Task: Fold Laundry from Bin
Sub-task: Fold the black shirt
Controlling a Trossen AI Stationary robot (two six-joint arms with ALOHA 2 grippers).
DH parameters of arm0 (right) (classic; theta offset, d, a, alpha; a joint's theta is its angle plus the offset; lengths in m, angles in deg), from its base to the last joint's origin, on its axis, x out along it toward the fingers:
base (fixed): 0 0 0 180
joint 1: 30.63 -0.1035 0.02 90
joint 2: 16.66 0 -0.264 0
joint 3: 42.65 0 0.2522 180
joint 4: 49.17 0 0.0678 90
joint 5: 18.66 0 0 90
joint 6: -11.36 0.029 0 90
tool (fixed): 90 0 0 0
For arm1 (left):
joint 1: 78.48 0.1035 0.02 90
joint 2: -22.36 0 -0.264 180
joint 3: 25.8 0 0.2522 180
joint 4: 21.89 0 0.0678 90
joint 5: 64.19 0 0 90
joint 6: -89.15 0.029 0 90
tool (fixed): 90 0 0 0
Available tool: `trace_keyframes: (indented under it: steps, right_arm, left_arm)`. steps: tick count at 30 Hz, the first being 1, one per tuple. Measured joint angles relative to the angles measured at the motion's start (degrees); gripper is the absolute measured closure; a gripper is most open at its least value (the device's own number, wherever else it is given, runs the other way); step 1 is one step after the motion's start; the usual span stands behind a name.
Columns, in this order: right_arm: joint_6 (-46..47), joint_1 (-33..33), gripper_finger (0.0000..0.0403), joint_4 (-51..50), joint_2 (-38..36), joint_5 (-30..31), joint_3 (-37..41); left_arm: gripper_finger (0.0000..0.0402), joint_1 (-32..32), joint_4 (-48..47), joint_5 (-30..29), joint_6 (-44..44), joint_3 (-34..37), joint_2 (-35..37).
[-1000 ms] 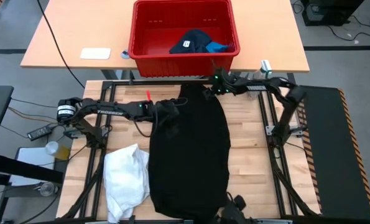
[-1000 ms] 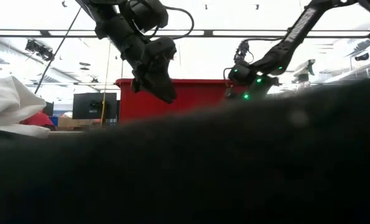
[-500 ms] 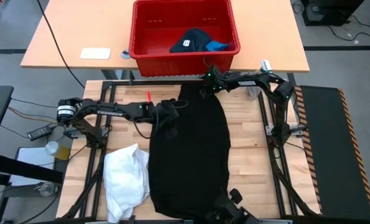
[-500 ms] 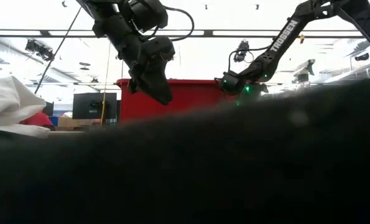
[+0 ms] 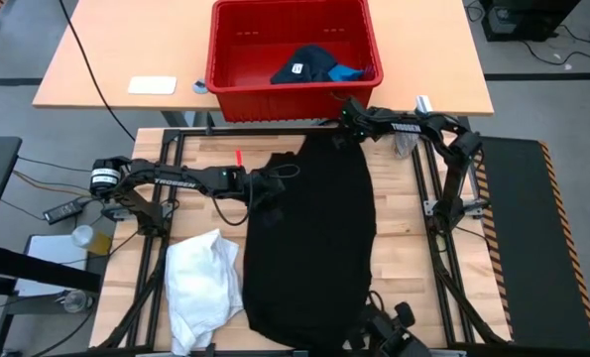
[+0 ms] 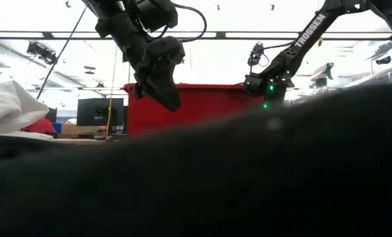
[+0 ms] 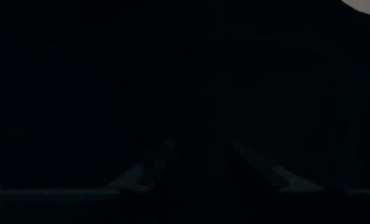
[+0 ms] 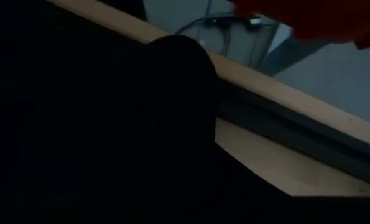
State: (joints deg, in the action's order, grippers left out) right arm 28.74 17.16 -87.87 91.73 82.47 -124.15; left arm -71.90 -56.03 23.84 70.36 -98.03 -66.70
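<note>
White garment (image 5: pixel 202 283): heaped at tabletop (image 5: pixel 404 238) near edge, beside black garment (image 5: pixel 309 238).
Black garment: spread lengthwise on the tabletop; step in hand judged flattening, next a fold.
Left hand (image 5: pixel 265 186): at its left edge, grip cannot be told.
Right hand (image 5: pixel 346 111): at its far corner, likewise untold; arm reads "TROSSEN".
Bin (image 5: pixel 293 84): beyond, holding navy garment (image 5: pixel 302 65), white tag unreadable.

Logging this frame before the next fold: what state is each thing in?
black garment: spread flat on the table
white garment: crumpled beside it
bin: upright, holding the navy garment and blue garment
left claw: at black garment's edge
right claw: at its far end
</note>
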Motion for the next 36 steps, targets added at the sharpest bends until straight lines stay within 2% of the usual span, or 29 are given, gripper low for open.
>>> trace_keyframes:
  steps: [5, 8, 10, 13, 18, 21, 25, 31, 36]
  right_arm:
    - [-0.78, 1.8, 0.0335, -0.49, 0.35, -2.39, 0.13]
    - [-1.67, 2.45, 0.0297, -1.95, -0.82, -8.63, 0.13]
    - [-2.32, 2.7, 0.0269, -3.54, -2.87, -11.63, 0.13]
    - [-2.44, 2.72, 0.0231, -8.13, -7.45, -11.57, 0.15]
    - [-1.49, 0.3, 0.019, -14.73, -17.91, -13.97, 0.11]
    - [-0.54, -4.74, 0.0184, -18.41, -22.97, -18.39, 0.79]
    - [4.84, -14.15, 0.0189, -16.26, -27.93, -23.38, 7.84]
    - [18.48, -25.16, 0.0204, -5.25, -33.37, -21.05, 22.74]
    - [25.68, -29.03, 0.0214, 0.47, -34.74, -19.21, 32.34]
  left_arm:
    - [0.026, -0.07, -0.01, -0.03, -0.25, 0.0, 0.01]
    - [0.026, -0.07, -0.01, 0.71, -0.29, 0.0, 0.01]
    - [0.026, -0.07, -0.36, 3.79, 0.84, 0.0, 0.01]
    - [0.026, -0.09, -2.29, 6.98, 5.63, 0.0, -0.82]
    - [0.026, 2.55, -2.63, 7.46, 17.69, 1.54, -4.41]
    - [0.026, 6.4, -1.28, 7.69, 20.27, 3.71, -7.91]
    - [0.026, 9.97, 3.22, 10.69, 21.26, 6.55, -11.46]
    - [0.026, 10.69, 1.48, 10.71, 22.78, 8.02, -11.06]
    - [0.026, 10.94, -2.51, 9.96, 24.47, 8.13, -8.8]
